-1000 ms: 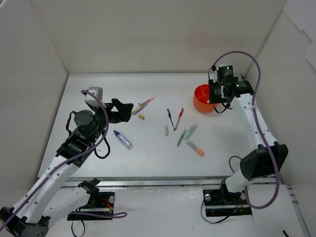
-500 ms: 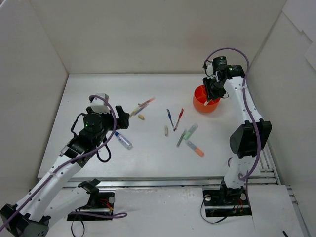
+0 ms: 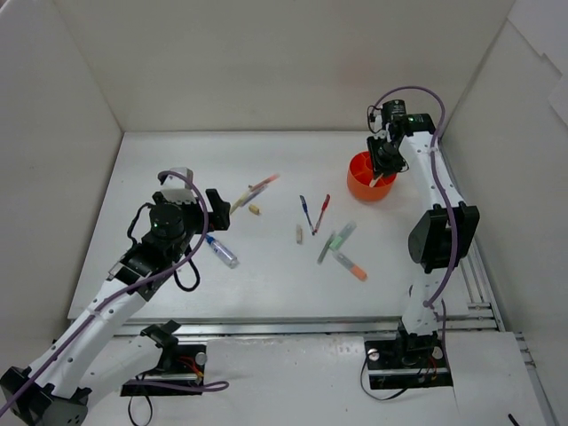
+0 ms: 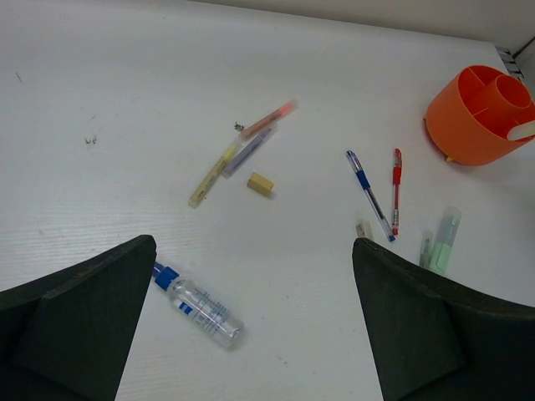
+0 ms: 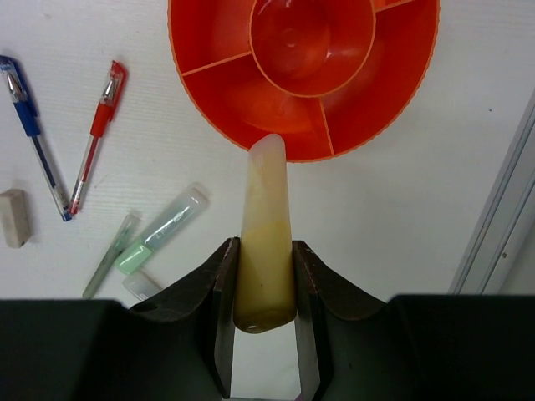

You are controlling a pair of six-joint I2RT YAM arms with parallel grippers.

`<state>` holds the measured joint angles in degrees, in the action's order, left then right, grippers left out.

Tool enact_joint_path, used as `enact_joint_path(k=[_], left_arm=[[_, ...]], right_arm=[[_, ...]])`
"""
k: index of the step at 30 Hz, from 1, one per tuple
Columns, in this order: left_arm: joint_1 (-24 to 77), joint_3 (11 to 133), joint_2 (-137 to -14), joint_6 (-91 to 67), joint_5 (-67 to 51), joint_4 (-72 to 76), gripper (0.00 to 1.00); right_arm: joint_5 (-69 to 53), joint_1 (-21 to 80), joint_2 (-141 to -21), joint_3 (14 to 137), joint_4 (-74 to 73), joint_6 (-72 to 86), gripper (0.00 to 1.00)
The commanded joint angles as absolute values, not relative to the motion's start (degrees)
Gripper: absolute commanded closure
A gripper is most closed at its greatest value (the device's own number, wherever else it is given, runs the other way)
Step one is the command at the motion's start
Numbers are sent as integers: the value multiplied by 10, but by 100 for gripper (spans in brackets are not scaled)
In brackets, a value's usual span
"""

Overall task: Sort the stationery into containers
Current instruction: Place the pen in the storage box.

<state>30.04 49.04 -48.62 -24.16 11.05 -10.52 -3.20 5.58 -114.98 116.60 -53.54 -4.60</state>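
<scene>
Claw on right arm (image 5: 264, 267) clamped around pale yellow highlighter (image 5: 266, 192), tip over rim of orange pot (image 5: 401, 83); left claw (image 4: 255, 246) spread wide above tabletop (image 4: 125, 83).

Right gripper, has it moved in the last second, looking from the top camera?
Yes. The right gripper, shut on a pale yellow marker, has shifted left, from the orange pot's right side to over it.

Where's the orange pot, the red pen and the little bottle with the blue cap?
orange pot (image 4: 468, 138): left wrist view, on its outer wall.
red pen (image 4: 395, 192): left wrist view, mid-barrel.
bottle (image 4: 205, 307): left wrist view, on its clear body.
</scene>
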Motion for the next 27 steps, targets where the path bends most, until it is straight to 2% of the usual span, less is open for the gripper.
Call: enact_joint_path(k=[1,21,22,23,25,26,27], left_arm=[[302,501,-490,-231,112,-82,1],[302,501,-501,-223,107,-80,1],[302,500,-502,-224,107,-80,1],[302,500,-502,-224,108,-80,1],[302,501,-504,-225,108,-83,0],[302,501,-503,-226,108,-83,1],[302,501,-502,-226,108,-83,1]], right_arm=[[-24,51,-1129,1167,-500,-18,100],[-28,32,-1133,1143,-471,34,100],[-32,31,-1134,1139,-470,36,97],[-33,32,-1136,1136,-468,36,88],[-31,32,-1136,1133,-467,36,78],[-28,33,-1134,1130,-467,36,67],[-26,33,-1132,1129,-468,37,63]])
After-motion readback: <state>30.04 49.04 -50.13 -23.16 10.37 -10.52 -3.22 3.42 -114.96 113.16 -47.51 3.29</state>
